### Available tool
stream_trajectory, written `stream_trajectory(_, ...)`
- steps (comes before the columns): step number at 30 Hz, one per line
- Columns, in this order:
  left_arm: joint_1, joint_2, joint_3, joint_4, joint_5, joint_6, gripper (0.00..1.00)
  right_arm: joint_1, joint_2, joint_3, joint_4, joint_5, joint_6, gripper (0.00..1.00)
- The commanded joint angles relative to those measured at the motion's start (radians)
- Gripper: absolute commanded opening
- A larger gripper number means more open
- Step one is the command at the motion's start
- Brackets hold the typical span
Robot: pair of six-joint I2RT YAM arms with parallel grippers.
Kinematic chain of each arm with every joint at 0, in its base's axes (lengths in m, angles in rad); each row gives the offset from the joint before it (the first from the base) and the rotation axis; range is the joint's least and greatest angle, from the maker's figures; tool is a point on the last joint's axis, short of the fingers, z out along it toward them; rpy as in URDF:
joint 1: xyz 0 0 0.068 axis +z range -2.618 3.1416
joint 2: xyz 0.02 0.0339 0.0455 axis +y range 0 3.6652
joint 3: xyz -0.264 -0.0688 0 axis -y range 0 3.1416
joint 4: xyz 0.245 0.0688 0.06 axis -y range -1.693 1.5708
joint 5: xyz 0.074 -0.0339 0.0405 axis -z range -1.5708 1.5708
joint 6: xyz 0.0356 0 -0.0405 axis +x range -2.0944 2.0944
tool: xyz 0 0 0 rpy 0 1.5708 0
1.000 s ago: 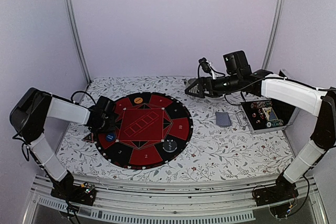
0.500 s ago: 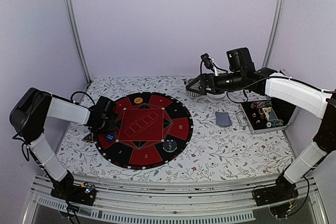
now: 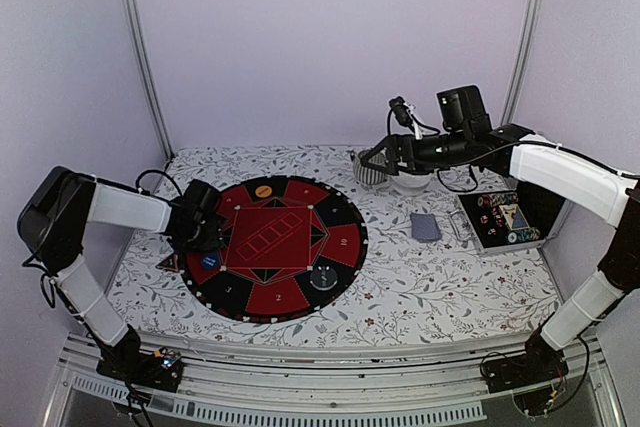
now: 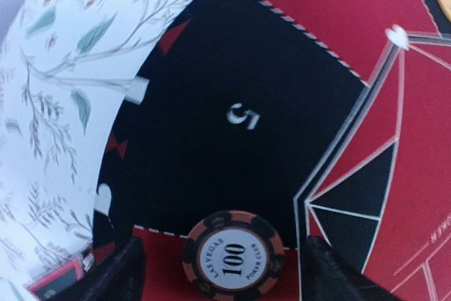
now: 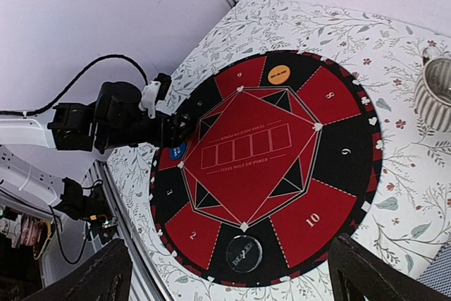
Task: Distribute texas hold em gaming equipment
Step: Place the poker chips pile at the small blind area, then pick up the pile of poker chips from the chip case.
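While left claw (image 4: pixel 224 259) gapes astride 100 chip (image 4: pixel 233 253) on mat (image 4: pixel 211 68), right claw (image 5: pixel 232 270) hangs wide open, empty.

Tabletop (image 3: pixel 450 287): a round mat (image 3: pixel 275 247) carries a chip (image 3: pixel 263 190) at its 12 o'clock and a second chip (image 3: pixel 209 261) at 9 o'clock. The card deck (image 3: pixel 425 226) lies off the mat at 3 o'clock, with a box (image 3: pixel 505 219) beyond.

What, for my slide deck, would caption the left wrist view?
Left gripper open over the mat, a red-and-black 100 chip lying free between its jaws, near the 5.
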Motion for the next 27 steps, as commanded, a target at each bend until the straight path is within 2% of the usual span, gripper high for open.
stream_trajectory(1, -0.011, -0.046, 0.118, -0.131, -0.033, 0.09, 0.87, -0.1, -0.059, 0.04, -0.045, 0.101, -0.029, 0.99)
stream_trajectory(3, -0.016, -0.066, 0.168, -0.175, -0.062, 0.121, 0.93, -0.166, -0.069, 0.039, -0.066, 0.164, -0.037, 0.99)
stream_trajectory(5, -0.018, -0.104, 0.202, -0.191, -0.076, 0.151, 0.98, -0.215, -0.052, 0.054, -0.119, 0.308, -0.07, 0.99)
stream_trajectory(9, -0.018, -0.192, 0.255, -0.203, -0.052, 0.236, 0.98, -0.296, 0.014, 0.091, -0.205, 0.549, -0.134, 0.99)
stream_trajectory(11, -0.021, -0.23, 0.287, -0.22, -0.029, 0.278, 0.98, -0.335, 0.051, 0.1, -0.221, 0.631, -0.15, 0.94)
stream_trajectory(15, -0.028, -0.302, 0.324, -0.239, 0.042, 0.349, 0.98, -0.417, 0.17, 0.146, -0.253, 0.699, -0.166, 0.7)
stream_trajectory(18, -0.031, -0.358, 0.317, -0.235, 0.095, 0.389, 0.98, -0.446, 0.279, 0.202, -0.287, 0.722, -0.183, 0.59)
stream_trajectory(22, -0.03, -0.398, 0.288, -0.211, 0.109, 0.448, 0.98, -0.466, 0.407, 0.271, -0.324, 0.755, -0.186, 0.53)
stream_trajectory(27, -0.029, -0.395, 0.271, -0.191, 0.105, 0.496, 0.98, -0.471, 0.514, 0.307, -0.371, 0.877, -0.18, 0.5)
